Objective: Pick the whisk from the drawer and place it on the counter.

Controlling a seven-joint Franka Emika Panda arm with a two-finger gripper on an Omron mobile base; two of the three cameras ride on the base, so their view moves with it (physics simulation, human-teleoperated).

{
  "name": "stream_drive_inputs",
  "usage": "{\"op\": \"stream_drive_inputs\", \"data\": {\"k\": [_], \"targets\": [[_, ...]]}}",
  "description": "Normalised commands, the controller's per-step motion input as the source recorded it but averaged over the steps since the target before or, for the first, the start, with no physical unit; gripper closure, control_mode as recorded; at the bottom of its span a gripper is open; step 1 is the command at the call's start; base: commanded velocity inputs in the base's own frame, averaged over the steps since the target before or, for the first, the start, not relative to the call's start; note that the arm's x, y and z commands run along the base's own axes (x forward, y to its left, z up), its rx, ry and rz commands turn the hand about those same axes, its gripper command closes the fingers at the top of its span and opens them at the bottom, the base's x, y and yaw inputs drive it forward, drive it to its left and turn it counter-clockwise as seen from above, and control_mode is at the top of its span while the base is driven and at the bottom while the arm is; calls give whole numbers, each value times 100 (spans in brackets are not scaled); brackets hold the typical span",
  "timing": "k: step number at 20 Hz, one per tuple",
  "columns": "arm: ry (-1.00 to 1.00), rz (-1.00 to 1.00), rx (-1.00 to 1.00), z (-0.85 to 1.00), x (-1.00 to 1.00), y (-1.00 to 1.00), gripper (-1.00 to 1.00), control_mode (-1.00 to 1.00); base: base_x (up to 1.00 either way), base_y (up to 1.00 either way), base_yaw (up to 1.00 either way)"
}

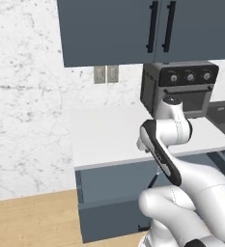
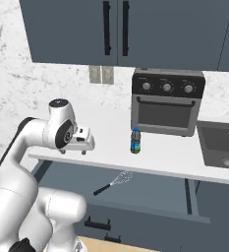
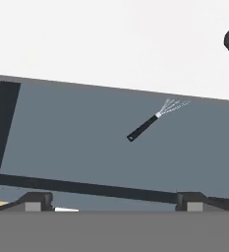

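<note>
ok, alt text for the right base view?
A whisk lies in the open slate-blue drawer below the white counter. The arm's open hand hovers above the counter's left end, with a blue bottle before a toaster oven.

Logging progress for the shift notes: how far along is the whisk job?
Done: the drawer stands pulled open. In hand: nothing yet; the end effector is open and empty, up at counter level. The whisk lies on the drawer floor, untouched. Left: reach down, grasp it, lift it out and set it on the counter.
</note>
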Motion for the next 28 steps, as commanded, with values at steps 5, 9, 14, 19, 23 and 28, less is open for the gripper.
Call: {"op": "stream_drive_inputs", "data": {"k": [5,9,14,19,23,28], "targets": [[0,0,0,0,0,0,-100,100,-45,-32,-3],[0,0,0,0,0,0,-100,100,-37,-17,-1],[0,0,0,0,0,0,-100,100,-36,-1,0],[0,0,0,-20,2,-9,-100,-100,-4,0,0],[0,0,0,-43,10,-20,-100,-100,0,0,0],[2,0,-1,-60,23,-11,-100,-100,0,0,0]]}}
